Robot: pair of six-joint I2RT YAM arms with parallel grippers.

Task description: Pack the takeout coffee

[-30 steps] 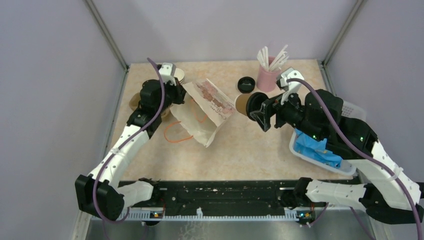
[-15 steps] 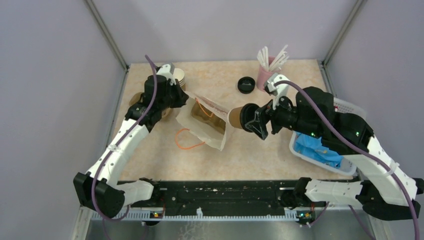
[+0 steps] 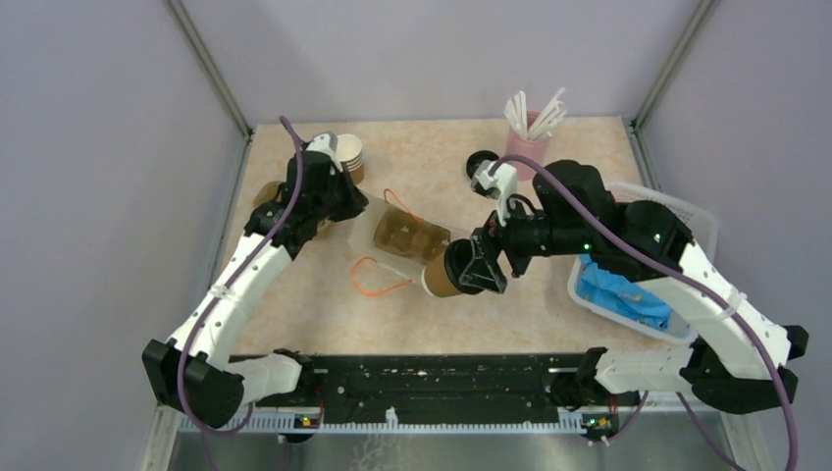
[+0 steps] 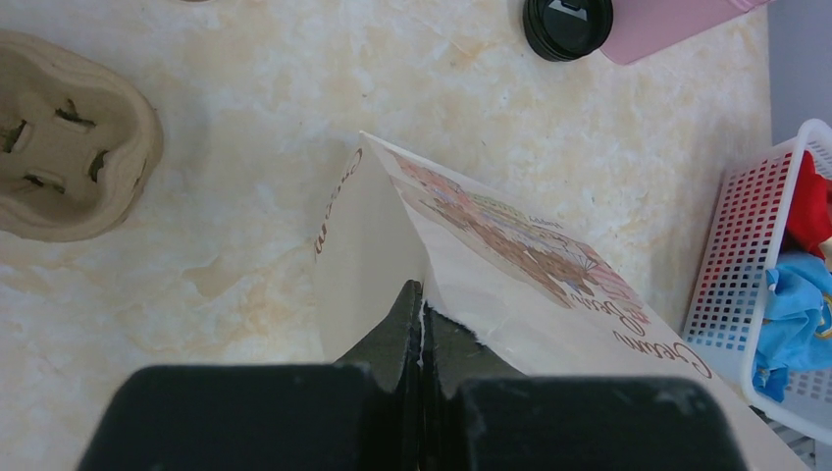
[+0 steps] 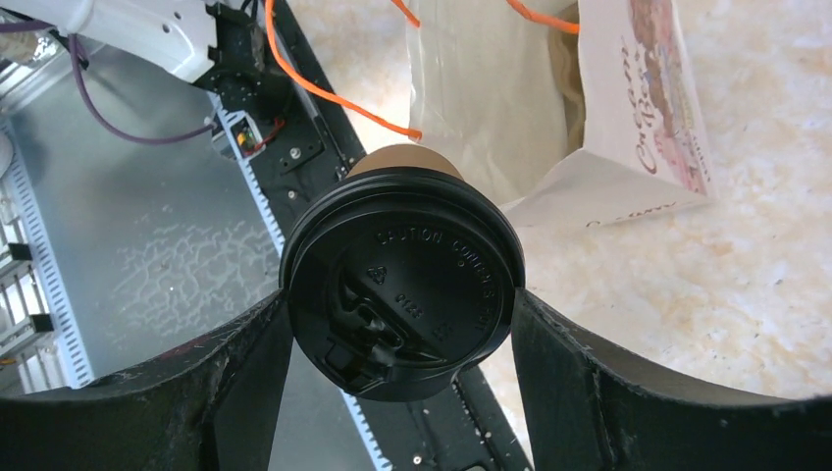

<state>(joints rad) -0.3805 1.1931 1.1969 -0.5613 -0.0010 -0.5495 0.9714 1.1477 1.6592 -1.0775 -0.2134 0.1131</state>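
Left gripper (image 4: 422,306) pinches the paper bag's (image 3: 397,234) rim, mouth open, while right gripper (image 3: 473,267) — fingers clamped around the takeout coffee (image 3: 441,280) — poises at the opening; insertion likely follows.

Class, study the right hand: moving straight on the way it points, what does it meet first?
The right hand, holding the takeout coffee base first, points at the open paper bag; it would likely push the takeout coffee into the bag's mouth first, though depth is unclear.
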